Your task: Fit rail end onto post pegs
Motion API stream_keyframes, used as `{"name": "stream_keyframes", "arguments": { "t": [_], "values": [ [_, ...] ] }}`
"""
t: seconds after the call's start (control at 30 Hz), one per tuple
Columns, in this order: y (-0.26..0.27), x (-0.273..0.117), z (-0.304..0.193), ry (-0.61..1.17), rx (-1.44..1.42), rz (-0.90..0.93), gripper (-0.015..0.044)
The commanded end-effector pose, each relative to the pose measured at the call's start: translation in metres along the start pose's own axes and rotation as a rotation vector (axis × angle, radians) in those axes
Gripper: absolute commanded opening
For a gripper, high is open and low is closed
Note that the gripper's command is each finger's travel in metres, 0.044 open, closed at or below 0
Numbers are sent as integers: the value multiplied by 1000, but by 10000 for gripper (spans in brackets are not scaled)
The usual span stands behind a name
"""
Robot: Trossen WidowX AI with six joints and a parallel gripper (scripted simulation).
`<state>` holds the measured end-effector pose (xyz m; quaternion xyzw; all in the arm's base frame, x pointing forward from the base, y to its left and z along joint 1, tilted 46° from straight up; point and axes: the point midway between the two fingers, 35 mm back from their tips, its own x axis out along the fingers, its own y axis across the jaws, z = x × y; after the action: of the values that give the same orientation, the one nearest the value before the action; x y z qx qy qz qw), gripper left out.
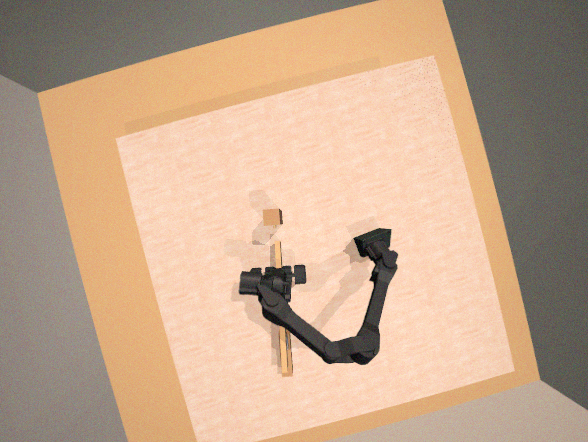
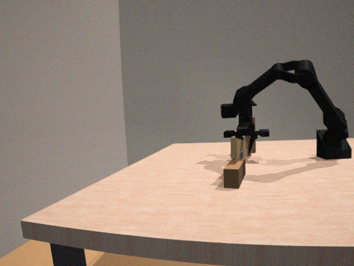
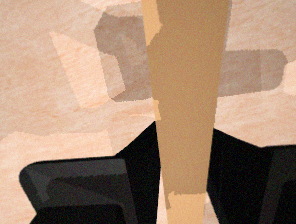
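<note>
The long wooden rail runs from the low footboard block toward the post. In the overhead view a gap separates the rail's near end from the post. My gripper is shut on the rail, with one black finger against each side, between its middle and its near end. The arm hides part of the rail. The bracket's seat, the holes and the pegs are not clear, and I cannot tell whether the near end is off the table.
The arm reaches over from its base on the table, to the right of the post and rail. The arm's links cross above the rail. A small blue patch shows beside the rail's far end.
</note>
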<state>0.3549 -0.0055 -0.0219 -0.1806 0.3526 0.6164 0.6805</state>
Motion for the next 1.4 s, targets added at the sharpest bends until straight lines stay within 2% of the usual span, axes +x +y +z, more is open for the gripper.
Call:
{"name": "stream_keyframes", "arguments": {
  "t": [0.0, 1.37],
  "values": [
    [-2, -5, -1, -3, -4, -8, 0],
    [-5, -26, -1, -2, -4, -8, 0]
  ]
}}
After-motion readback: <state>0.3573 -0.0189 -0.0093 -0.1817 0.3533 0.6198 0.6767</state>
